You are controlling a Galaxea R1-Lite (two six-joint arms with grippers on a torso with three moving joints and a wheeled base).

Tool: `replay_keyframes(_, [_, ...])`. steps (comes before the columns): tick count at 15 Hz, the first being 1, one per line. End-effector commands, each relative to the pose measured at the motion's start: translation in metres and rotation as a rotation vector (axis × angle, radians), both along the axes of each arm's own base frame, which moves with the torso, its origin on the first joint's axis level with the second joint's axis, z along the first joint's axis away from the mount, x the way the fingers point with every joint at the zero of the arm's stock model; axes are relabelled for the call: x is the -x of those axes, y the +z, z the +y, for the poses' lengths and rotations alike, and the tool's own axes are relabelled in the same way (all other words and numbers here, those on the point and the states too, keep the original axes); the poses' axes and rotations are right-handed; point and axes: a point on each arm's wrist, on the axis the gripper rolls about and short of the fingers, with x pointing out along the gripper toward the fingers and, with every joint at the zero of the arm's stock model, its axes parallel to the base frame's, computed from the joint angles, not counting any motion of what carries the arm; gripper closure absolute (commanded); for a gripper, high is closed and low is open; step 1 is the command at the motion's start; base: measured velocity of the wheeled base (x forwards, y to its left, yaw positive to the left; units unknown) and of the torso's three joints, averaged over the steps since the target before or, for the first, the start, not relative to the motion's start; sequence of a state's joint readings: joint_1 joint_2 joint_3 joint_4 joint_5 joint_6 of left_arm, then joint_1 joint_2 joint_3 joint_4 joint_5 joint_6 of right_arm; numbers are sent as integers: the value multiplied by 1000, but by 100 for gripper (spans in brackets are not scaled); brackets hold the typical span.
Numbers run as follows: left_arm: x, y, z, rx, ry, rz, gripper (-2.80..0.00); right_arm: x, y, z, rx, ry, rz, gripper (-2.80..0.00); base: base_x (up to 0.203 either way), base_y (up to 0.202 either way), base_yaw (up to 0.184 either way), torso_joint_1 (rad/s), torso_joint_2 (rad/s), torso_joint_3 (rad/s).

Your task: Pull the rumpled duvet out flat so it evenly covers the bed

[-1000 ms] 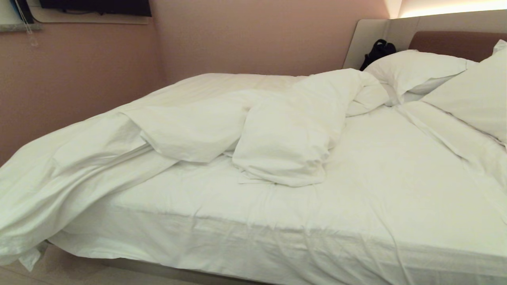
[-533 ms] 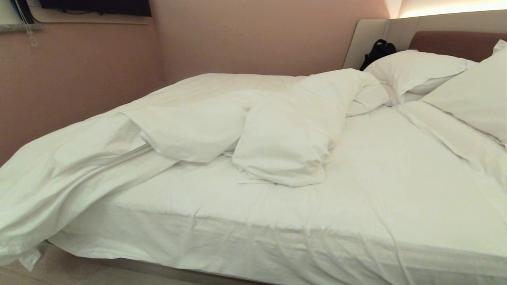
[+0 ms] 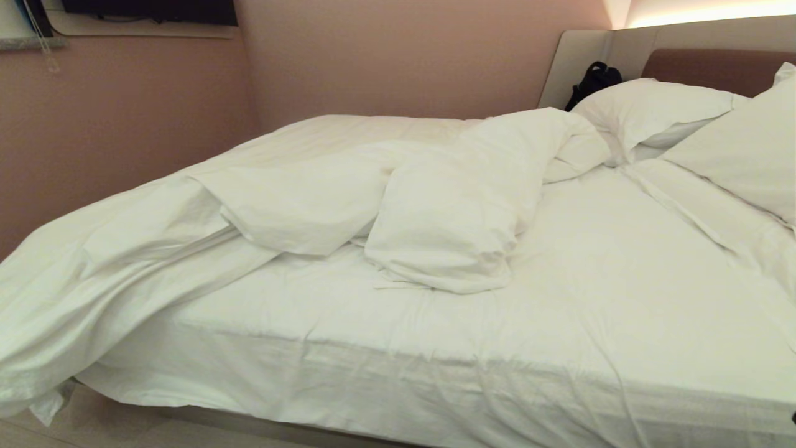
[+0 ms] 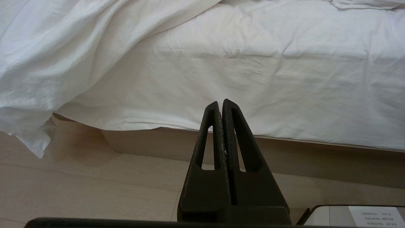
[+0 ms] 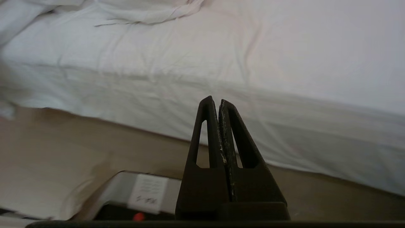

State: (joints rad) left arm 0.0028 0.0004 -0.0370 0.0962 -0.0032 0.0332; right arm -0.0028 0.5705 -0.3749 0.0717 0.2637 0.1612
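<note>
The white duvet lies rumpled across the far and left part of the bed, bunched in a folded heap near the middle. Its left end spills over the bed's corner toward the floor, where the left wrist view shows the duvet hanging. The near half of the mattress sheet is bare. My left gripper is shut and empty, low before the bed's side. My right gripper is also shut and empty, aimed at the mattress edge. Only a dark sliver shows at the head view's lower right edge.
Two white pillows lean at the headboard on the right, with a black object behind them. A pink wall runs along the bed's far side. Beige floor lies in front of the platform base.
The duvet and bed have not moved in the head view. A dark sliver has appeared at the lower right edge of that view.
</note>
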Motion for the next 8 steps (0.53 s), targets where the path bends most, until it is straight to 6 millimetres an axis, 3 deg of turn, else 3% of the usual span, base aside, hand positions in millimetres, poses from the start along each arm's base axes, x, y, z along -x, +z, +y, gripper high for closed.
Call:
replay_keyframes(1, [0,0,0,-1,0,0,0,-45,11,2,-107,64,88,0,0,0,0,0,0,0])
replay_keyframes(8, [0,0,0,-1,0,0,0,-163,37,11,-217,171,225,0,0,0,0,0,0,0])
